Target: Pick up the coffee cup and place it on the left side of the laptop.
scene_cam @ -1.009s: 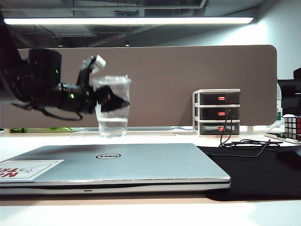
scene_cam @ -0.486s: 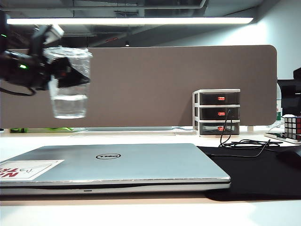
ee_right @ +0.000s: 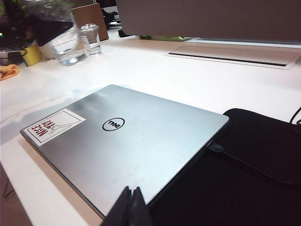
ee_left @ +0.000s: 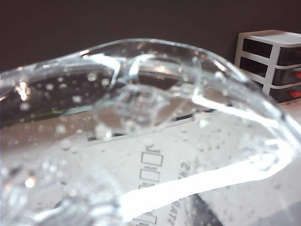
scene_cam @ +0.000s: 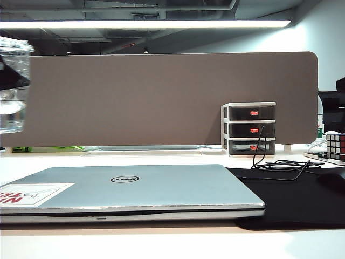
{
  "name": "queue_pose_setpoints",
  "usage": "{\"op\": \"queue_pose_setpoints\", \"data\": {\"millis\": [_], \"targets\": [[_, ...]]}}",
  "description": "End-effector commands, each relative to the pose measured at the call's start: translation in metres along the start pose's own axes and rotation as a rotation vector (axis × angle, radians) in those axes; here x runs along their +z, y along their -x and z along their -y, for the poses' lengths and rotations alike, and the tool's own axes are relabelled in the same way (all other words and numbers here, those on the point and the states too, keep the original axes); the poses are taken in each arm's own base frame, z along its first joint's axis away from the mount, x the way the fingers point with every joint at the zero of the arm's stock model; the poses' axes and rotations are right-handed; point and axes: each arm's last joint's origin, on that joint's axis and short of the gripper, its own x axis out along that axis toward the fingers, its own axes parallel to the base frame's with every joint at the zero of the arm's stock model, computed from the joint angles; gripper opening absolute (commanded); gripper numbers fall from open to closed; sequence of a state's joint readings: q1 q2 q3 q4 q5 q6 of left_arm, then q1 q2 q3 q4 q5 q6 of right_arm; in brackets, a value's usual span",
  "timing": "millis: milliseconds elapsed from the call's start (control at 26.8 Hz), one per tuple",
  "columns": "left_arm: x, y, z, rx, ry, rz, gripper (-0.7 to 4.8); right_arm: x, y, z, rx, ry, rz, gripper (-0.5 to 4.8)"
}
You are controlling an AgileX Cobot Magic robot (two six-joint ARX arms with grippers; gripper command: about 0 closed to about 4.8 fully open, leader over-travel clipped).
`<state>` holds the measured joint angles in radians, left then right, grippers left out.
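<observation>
Coffee cup (scene_cam: 12, 86) aloft at the exterior view's left edge, above and left of the closed laptop (scene_cam: 129, 189), clamped by the left gripper (ee_right: 44, 26). Right gripper (ee_right: 130, 207) short of the laptop's near edge, fingers pressed together, empty.

A silver laptop (scene_cam: 135, 189) with a round black logo and a red-lettered white sticker is seen on the white worktop (scene_cam: 161, 243); the coffee cup (scene_cam: 12, 86) is clear
</observation>
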<state>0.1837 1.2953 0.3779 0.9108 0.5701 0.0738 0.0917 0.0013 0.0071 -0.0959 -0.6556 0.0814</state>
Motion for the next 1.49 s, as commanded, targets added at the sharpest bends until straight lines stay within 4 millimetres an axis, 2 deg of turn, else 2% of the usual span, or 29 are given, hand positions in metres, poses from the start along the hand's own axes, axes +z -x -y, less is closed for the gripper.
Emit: {"op": "queue_pose_setpoints", "data": {"millis": [37, 299, 635, 1494], "targets": [[-0.001, 0.013, 0.003, 0.041, -0.007, 0.016, 2.90, -0.001, 0.000, 0.000, 0.004, 0.008, 0.006, -0.01], [-0.026, 0.034, 0.010, 0.163, 0.058, -0.057, 2.91, -0.001, 0.000, -0.001, 0.024, 0.008, 0.004, -0.01], [-0.036, 0.044, 0.014, 0.243, 0.037, -0.042, 2.91, -0.001, 0.000, -0.001, 0.027, 0.008, 0.003, -0.01], [-0.075, 0.025, 0.004, 0.242, 0.089, -0.036, 2.90, -0.001, 0.000, -0.001, 0.027, 0.008, 0.003, -0.01]]}}
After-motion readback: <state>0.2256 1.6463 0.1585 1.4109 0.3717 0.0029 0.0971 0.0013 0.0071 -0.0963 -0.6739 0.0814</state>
